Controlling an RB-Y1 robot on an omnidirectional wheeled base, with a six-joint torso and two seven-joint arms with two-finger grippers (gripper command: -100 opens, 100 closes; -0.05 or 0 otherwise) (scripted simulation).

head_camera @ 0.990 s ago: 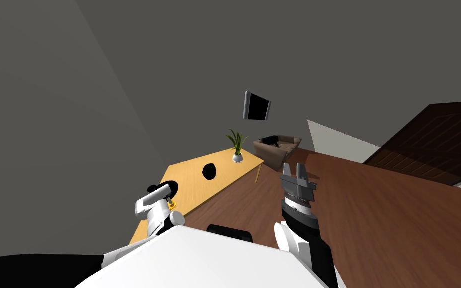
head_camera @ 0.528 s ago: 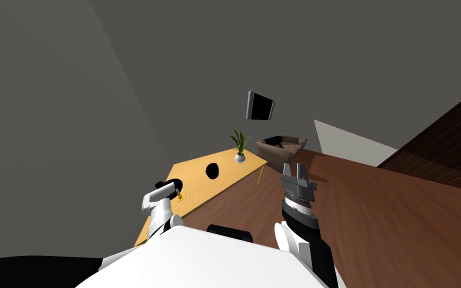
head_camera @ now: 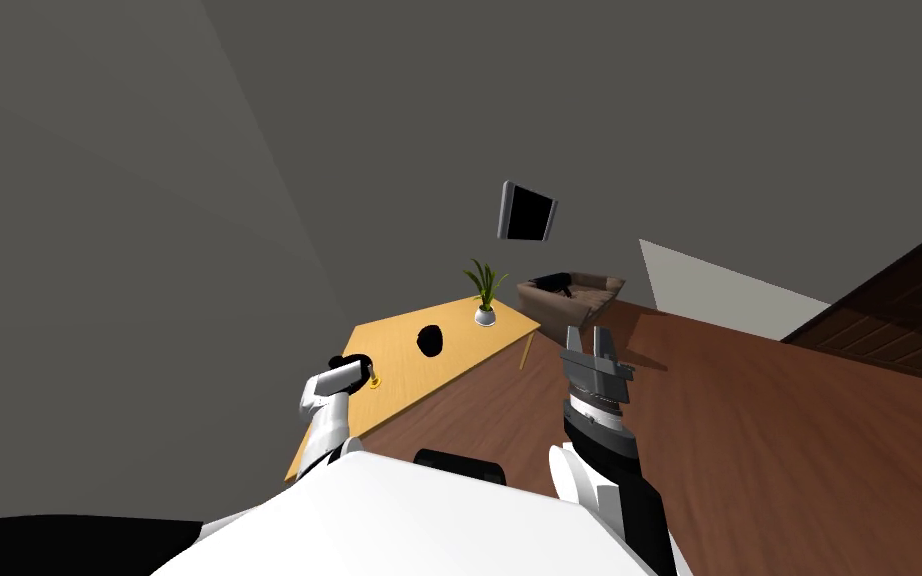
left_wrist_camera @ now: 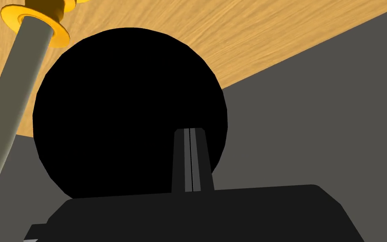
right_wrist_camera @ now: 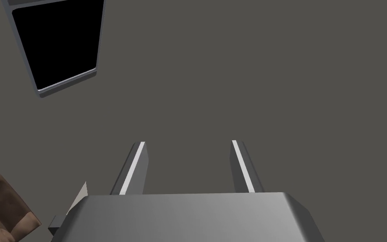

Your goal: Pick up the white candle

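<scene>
The candle (left_wrist_camera: 12, 96) is a pale grey-white stick standing in a yellow holder (left_wrist_camera: 37, 21) on the light wooden table (left_wrist_camera: 230, 38). My left gripper (left_wrist_camera: 190, 138) is shut with nothing between its fingers. It points at a black round thing (left_wrist_camera: 125, 109), and the candle stands apart to one side of it. In the head view the left gripper (head_camera: 354, 372) hovers over the table's near end, right by the yellow holder (head_camera: 374, 381). My right gripper (head_camera: 589, 340) is open and empty, held up over the wooden floor.
Farther along the table (head_camera: 449, 365) lie another black round thing (head_camera: 430, 340) and a potted plant (head_camera: 485, 298). A brown sofa (head_camera: 569, 295) stands beyond the table. A dark framed panel (head_camera: 527, 212) hangs on the grey wall.
The head view has swung, so the table sits further right. My left hand has moved forward and up over the table's near end. The right arm holds its pose.
</scene>
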